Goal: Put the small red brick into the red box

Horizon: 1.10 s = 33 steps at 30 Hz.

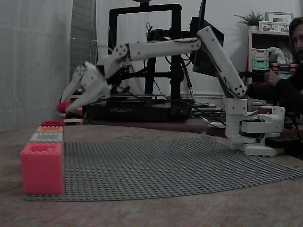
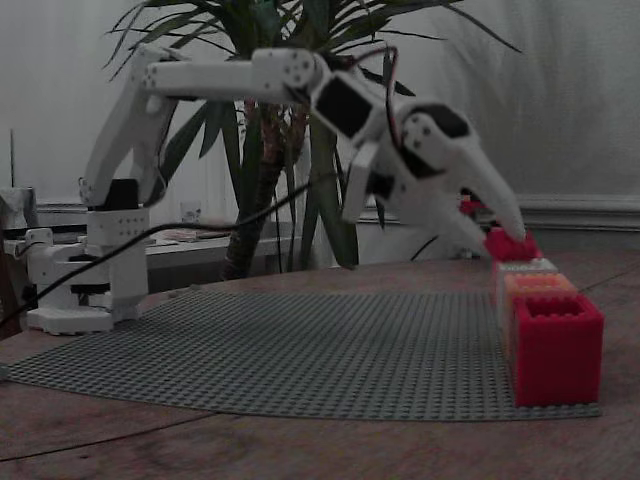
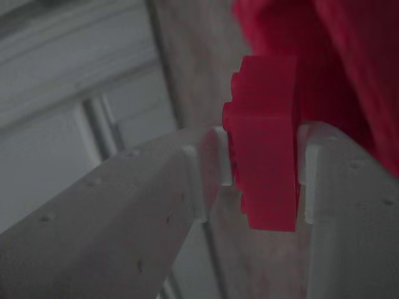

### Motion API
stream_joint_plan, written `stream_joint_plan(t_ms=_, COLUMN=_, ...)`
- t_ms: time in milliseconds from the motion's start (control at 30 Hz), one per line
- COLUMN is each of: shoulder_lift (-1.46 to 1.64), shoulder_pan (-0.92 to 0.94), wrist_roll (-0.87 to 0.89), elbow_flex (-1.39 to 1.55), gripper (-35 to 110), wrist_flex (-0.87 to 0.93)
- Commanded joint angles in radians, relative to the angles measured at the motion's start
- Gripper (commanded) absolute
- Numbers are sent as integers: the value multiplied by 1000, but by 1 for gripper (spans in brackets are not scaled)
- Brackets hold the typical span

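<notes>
My white gripper [image 1: 66, 108] hangs in the air above the row of boxes, shut on the small red brick [image 1: 62, 106]. In the wrist view the brick [image 3: 265, 137] stands on edge, clamped between both fingers [image 3: 206, 168], with a blurred red mass behind it. The red box [image 1: 52, 123] is the far end of the row in one fixed view and the nearest box [image 2: 557, 345] in the other. There the gripper [image 2: 505, 240] holds the brick [image 2: 510, 246] above the row's near part. I cannot tell which box lies under it.
The row also holds a pink-coral box [image 1: 41, 168], a grey-white box [image 1: 46, 137] and an orange box [image 1: 49, 128], along the edge of a grey studded baseplate [image 1: 165, 161]. A black 3D printer [image 1: 142, 106] stands behind. A person [image 1: 291, 71] sits at right. A plant [image 2: 290, 130] rises behind the arm.
</notes>
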Motion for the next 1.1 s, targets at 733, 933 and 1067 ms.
stream_joint_plan(t_ms=733, shoulder_lift=-121, shoulder_pan=12, wrist_roll=-101, elbow_flex=-144, gripper=8, wrist_flex=-229)
stream_joint_plan(t_ms=933, shoulder_lift=-123, shoulder_pan=8, wrist_roll=-109, elbow_flex=-141, gripper=12, wrist_flex=-229)
stream_joint_plan(t_ms=1067, shoulder_lift=-118, shoulder_pan=5, wrist_roll=-104, elbow_flex=-141, gripper=12, wrist_flex=-229)
